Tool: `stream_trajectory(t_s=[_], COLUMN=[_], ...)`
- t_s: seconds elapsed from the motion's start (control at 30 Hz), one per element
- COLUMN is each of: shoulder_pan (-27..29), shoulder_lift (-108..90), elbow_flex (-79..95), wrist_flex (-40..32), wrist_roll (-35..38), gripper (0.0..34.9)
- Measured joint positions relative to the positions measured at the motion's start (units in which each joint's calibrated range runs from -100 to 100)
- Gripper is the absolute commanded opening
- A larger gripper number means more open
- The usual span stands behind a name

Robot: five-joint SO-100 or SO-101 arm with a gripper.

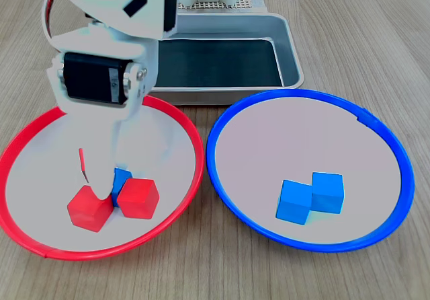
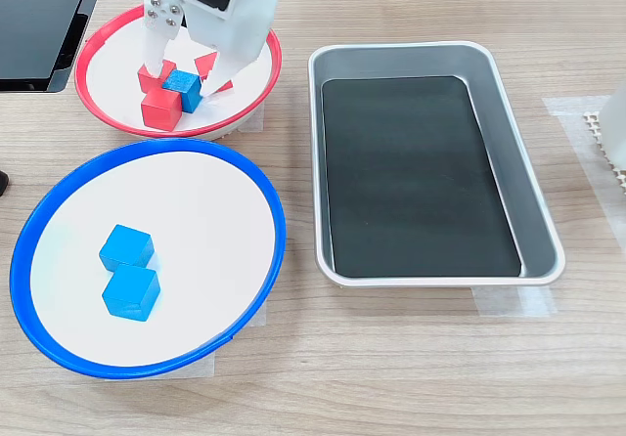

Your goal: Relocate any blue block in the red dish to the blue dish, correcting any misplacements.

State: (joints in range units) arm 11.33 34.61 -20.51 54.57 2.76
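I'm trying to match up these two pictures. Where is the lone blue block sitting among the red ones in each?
First exterior view: the blue block is at lower left, in the red dish, wedged between two red cubes under the arm.
Second exterior view: the blue block is at upper left, in the red dish, between the prongs of the end effector.
Shared landmark: the metal tray.

In the second exterior view, the tray (image 2: pixel 536 162) sits right of both dishes, one dish (image 2: pixel 108 113) behind the other dish (image 2: pixel 215 177), four cubes (image 2: pixel 182 90) in the back one, two (image 2: pixel 130 291) in the front.
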Motion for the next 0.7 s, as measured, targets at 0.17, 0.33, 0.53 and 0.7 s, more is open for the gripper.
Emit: stream_trajectory(t_s=[0.17, 0.33, 0.53, 0.7], shoulder_pan=[-0.7, -0.7, -0.6, 0.5], shoulder_lift=[0.5, 0.9, 1.4, 1.9], elbow_flex=[0.0, 0.0, 0.0, 0.0], wrist_flex=[-0.7, -1.5, -1.5, -2.0], wrist_roll=[0.0, 0.0, 0.0, 0.0], gripper=[13.6, 13.6, 13.5, 13.5])
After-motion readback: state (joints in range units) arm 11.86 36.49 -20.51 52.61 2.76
